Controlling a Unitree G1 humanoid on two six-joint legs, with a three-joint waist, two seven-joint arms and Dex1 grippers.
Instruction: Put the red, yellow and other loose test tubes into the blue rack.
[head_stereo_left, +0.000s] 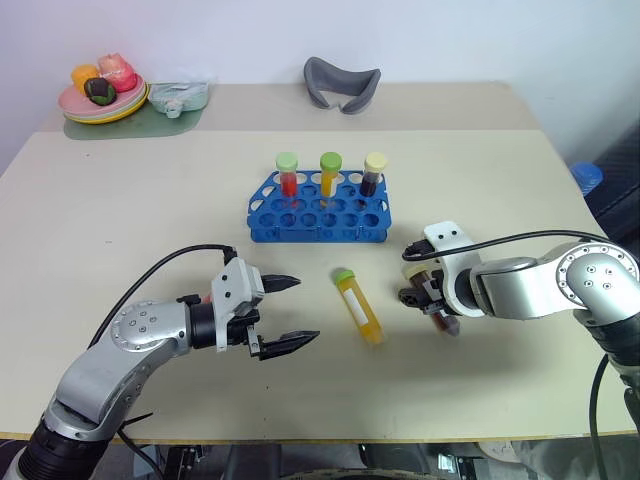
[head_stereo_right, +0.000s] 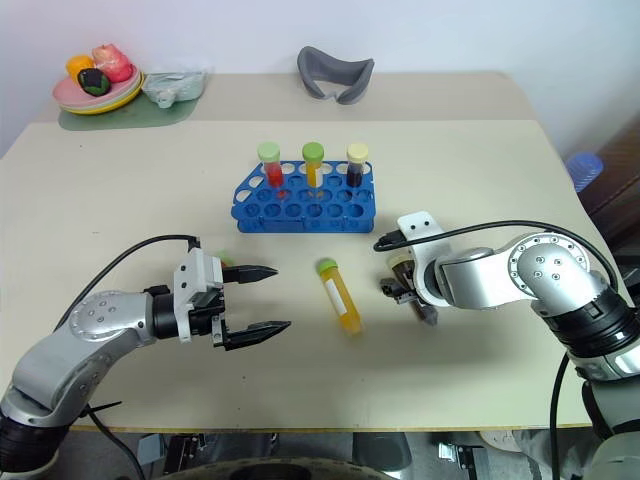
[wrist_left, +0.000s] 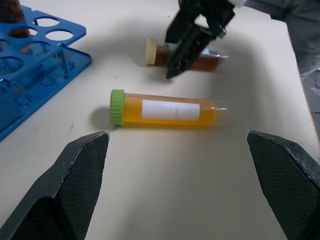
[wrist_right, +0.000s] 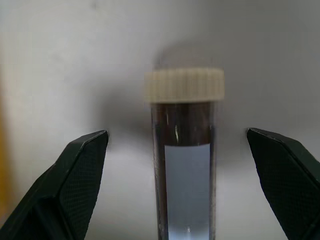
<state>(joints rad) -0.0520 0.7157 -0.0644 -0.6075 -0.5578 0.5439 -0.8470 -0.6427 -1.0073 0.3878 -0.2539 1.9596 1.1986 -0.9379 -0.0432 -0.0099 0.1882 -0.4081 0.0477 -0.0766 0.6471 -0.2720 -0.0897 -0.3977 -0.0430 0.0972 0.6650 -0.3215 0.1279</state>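
Right tool (wrist_right: 176, 200): fingers apart, straddling brown-filled tube with cream cap (wrist_right: 184, 150), tube lying flat on desk (head_stereo_left: 150, 220), not yet clamped. Left tool (head_stereo_left: 285, 315): fingers apart, empty, aimed at yellow-filled tube with green cap (head_stereo_left: 360, 308) lying between both tools. Blue rack (head_stereo_left: 318, 208) beyond, three tubes upright in back row. Step judged: pick of brown tube. Next move calls for lowering, closing on tube body, lifting, uprighting over free rack hole.
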